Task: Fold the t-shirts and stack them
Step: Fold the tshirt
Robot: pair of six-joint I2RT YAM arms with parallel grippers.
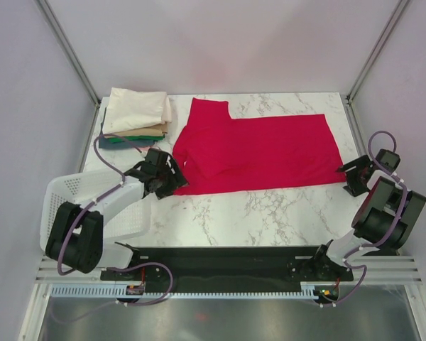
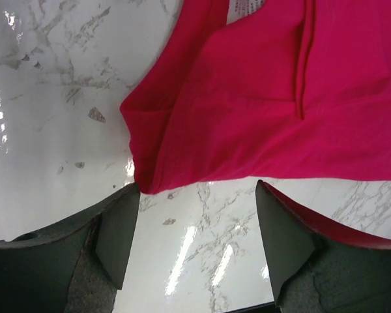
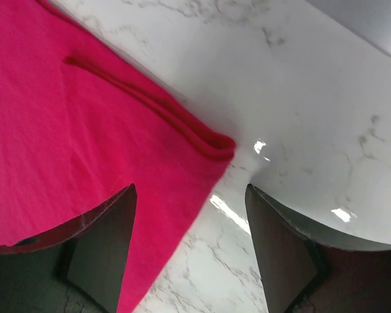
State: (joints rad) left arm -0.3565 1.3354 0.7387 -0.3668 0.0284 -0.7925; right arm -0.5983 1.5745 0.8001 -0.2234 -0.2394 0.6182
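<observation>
While the crimson t-shirt (image 1: 259, 153) lies flat across the middle of the surface (image 1: 270, 213), one side already turned in, both arms wait at its near edge. Item: the left pincer (image 2: 197, 190), jaws apart and empty, just short of the near-left corner. Item: the right pincer (image 3: 190, 192), jaws apart and empty, the hemmed near-right corner just ahead. Step, as judged: pinch every layer at both corners, drag the shirt a little toward the near edge and right, let go. Room: bare marble near and right; the folded stack (image 1: 136, 114), cream uppermost, crowds the far-left corner; the basket (image 1: 64, 192) sits near-left.
</observation>
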